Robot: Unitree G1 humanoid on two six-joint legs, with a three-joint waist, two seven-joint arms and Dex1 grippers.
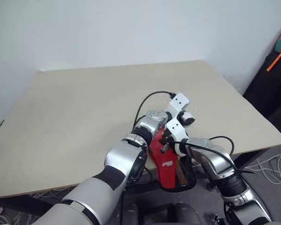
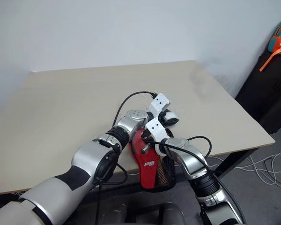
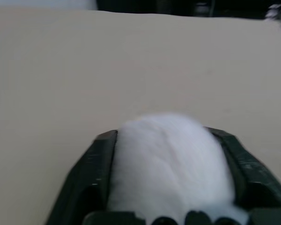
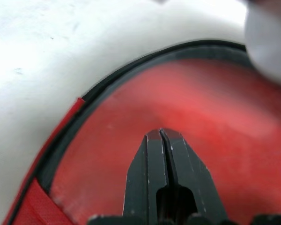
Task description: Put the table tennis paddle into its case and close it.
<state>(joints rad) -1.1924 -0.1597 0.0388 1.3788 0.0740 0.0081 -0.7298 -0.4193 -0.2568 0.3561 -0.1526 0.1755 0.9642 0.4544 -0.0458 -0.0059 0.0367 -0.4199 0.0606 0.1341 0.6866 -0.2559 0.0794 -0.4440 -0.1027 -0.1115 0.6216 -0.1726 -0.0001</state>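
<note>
I see the red case (image 1: 167, 165) tilted at the table's (image 1: 75, 112) near edge, overhanging it. My right gripper (image 4: 162, 134) has its fingers pressed together against the case's red panel; whether it pinches anything I cannot tell. My left gripper (image 1: 187, 117) hovers just beyond, fingers spread around a rounded white thing.

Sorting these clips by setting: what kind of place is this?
Probably an indoor lab or workroom. A plain beige table stands against a bare white wall, loose cables lie across the grey floor, and a bag with orange straps sits on dark furniture.
</note>
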